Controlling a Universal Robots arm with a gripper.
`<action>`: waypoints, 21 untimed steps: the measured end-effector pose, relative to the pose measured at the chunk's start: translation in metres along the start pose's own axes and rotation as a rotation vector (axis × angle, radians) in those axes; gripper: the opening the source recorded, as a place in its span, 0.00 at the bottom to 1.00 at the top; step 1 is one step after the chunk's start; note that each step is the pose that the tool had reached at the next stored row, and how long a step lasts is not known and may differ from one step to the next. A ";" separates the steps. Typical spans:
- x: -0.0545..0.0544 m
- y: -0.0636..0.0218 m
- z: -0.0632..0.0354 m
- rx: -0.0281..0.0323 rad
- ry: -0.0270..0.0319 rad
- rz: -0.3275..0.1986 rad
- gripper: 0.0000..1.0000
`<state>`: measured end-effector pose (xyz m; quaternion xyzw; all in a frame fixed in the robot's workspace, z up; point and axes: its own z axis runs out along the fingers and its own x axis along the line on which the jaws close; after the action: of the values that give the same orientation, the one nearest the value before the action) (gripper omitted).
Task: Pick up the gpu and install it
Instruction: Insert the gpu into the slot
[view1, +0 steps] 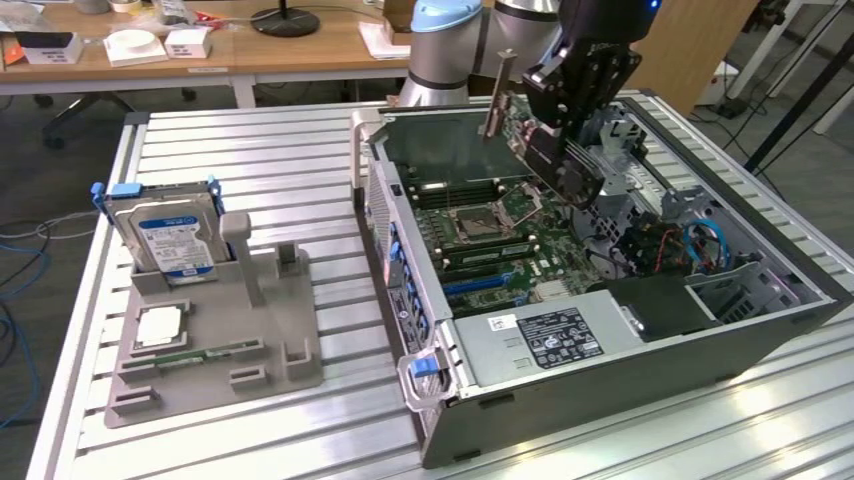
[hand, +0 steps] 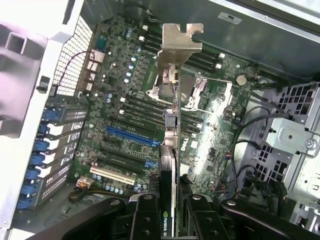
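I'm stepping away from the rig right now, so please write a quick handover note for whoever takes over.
Gripper: shut on the gpu, gripping it by its cooler end, silver bracket pointing away from the fingers.
Where: the gpu hangs inside the open computer case, above the motherboard and clear of it.
Done: gpu picked up and held over the case.
Left: the gpu is not seated; the long blue slot stands empty.
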<state>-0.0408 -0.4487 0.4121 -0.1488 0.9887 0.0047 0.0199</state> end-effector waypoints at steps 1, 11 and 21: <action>0.000 0.0000 0.0000 -0.0002 0.0001 -0.005 0.26; 0.000 0.0000 0.0000 -0.0026 0.0002 -0.064 0.26; 0.000 0.0000 0.0000 -0.0051 0.0004 -0.126 0.26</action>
<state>-0.0408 -0.4487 0.4121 -0.2106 0.9774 0.0059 0.0196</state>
